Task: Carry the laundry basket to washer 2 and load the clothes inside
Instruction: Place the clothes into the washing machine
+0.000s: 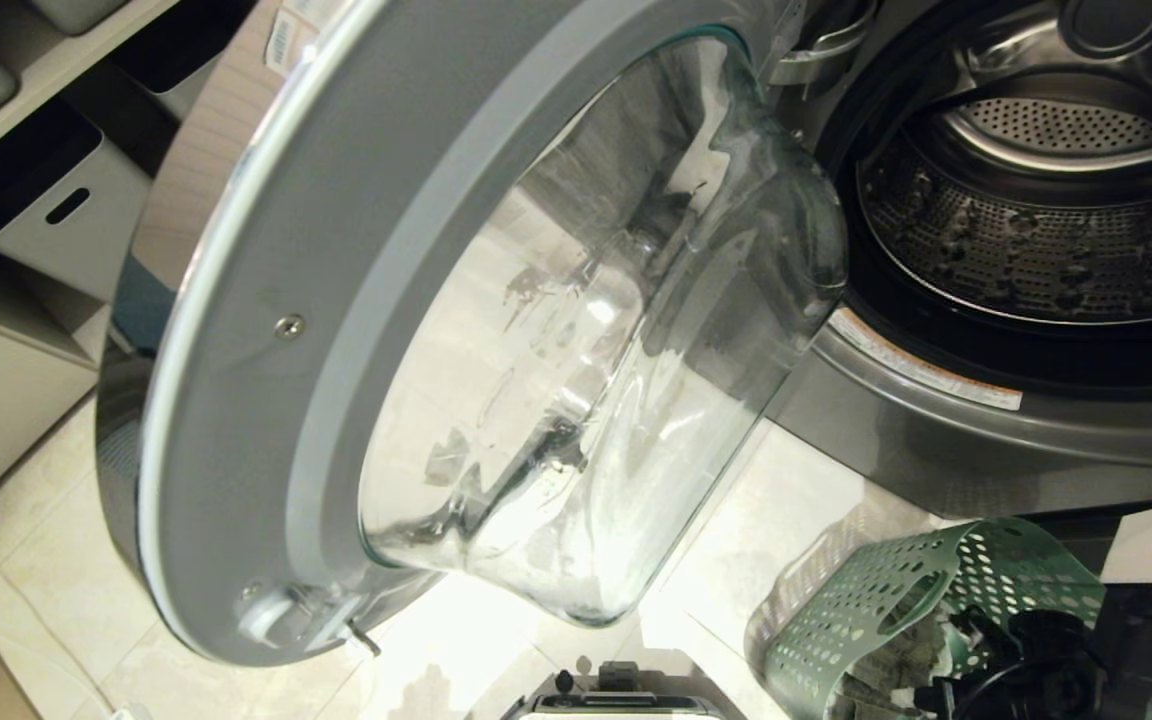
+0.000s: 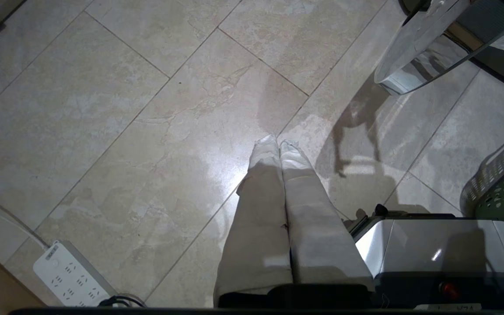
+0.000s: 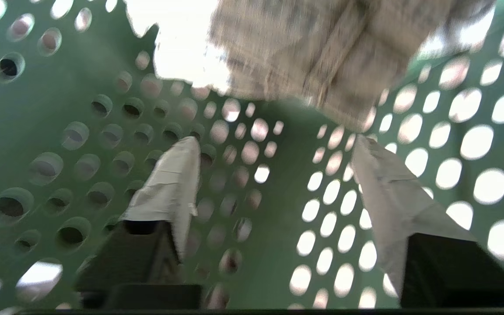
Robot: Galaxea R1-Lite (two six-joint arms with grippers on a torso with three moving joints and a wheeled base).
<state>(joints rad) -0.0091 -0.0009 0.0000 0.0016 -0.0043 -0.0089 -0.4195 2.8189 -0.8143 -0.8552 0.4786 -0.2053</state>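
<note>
The clothes (image 3: 322,57) lie inside the laundry basket (image 1: 866,600), which stands on the floor (image 2: 147,109) near the washer (image 1: 986,430), right of its open door (image 1: 336,330). The right tool (image 3: 274,162) is inside the basket, spread and released. The left tool (image 2: 280,151) is clenched empty above the floor.

Pale marbled tile floor (image 2: 116,131) carrying a white power strip (image 2: 69,275) off to one side of the shut left tool (image 2: 278,146), and the green laundry basket (image 1: 866,610), which encloses the right tool (image 3: 274,151).
</note>
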